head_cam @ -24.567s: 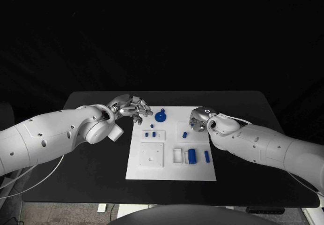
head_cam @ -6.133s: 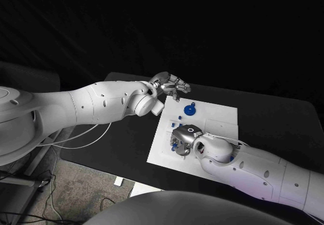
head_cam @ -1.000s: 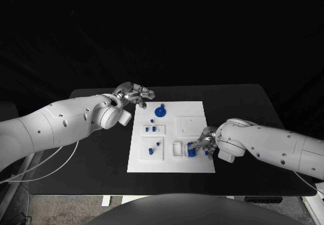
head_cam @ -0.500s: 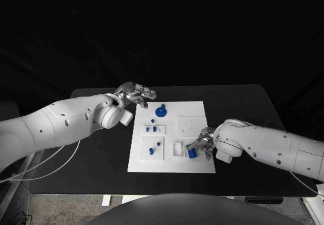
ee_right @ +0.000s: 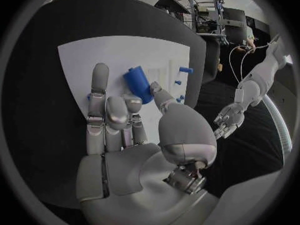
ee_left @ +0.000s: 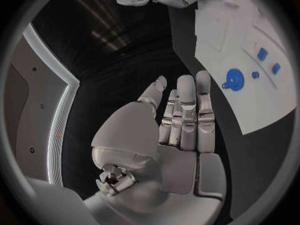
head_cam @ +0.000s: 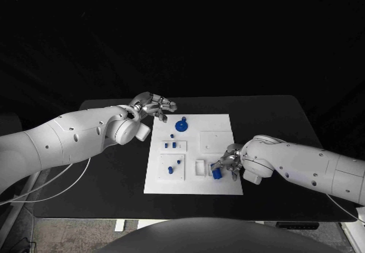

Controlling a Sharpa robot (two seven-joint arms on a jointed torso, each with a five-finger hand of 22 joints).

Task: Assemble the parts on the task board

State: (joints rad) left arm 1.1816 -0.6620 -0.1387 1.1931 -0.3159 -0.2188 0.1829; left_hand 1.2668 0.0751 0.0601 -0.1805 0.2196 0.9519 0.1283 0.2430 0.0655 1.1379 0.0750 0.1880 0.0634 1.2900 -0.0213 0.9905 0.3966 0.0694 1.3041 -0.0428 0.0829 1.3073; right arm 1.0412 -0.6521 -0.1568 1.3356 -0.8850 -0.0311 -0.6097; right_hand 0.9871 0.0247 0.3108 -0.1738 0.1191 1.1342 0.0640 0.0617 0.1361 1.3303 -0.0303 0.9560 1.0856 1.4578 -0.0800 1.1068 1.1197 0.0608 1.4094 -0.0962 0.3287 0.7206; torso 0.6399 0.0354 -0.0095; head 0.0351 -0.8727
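Black desk (head_cam: 274,113) carries the task board (head_cam: 220,122); the blue cylinder (ee_right: 138,85), gripped a moment ago and still beside the white trays, sits pinched in the right hand (head_cam: 230,164) fingers (ee_right: 99,82), ready for insertion. Left hand (head_cam: 152,105) hovers released beyond the far corner.

White arms (head_cam: 68,138), silver robot hand (ee_left: 175,135)

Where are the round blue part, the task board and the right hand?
round blue part (head_cam: 181,125), head view, on its disc face.
task board (head_cam: 217,124), head view, on a bare far corner.
right hand (ee_right: 122,120), right wrist view, on its fingers.
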